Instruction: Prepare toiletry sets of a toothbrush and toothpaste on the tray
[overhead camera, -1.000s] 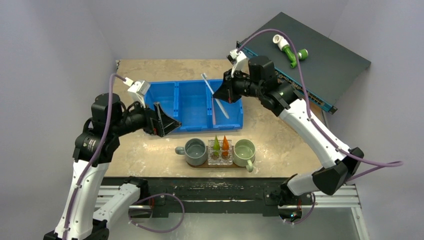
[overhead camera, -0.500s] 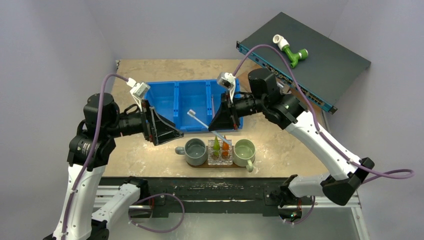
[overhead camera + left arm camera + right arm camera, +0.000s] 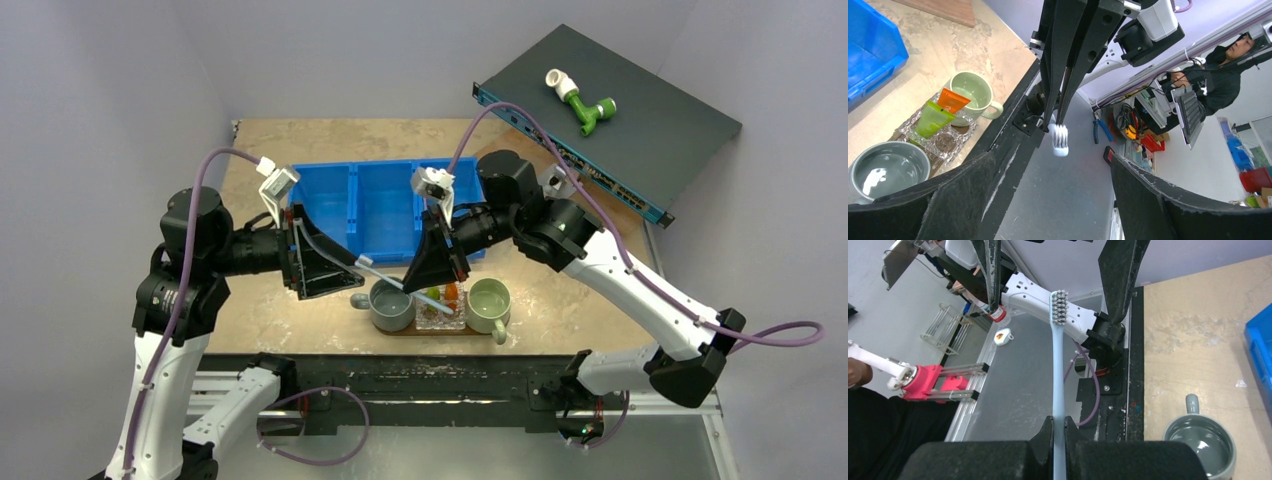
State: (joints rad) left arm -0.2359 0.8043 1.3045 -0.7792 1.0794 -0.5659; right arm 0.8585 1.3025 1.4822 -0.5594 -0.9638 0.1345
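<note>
Overhead, we see our right gripper (image 3: 1058,422) clamped on the pale blue toothbrush (image 3: 1058,365), handle running left to right above the grey mug (image 3: 390,303) on the tray (image 3: 392,331); its bristle head points left, between our left gripper's (image 3: 1052,156) parted jaws.

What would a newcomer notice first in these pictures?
Probably the pale blue toothbrush pinched in the right gripper, bristles aimed between the left gripper's wide-open fingers. Next, the blue bin mid-table, and the green tube and orange tube set between the gray mug and green mug at the front edge.
</note>
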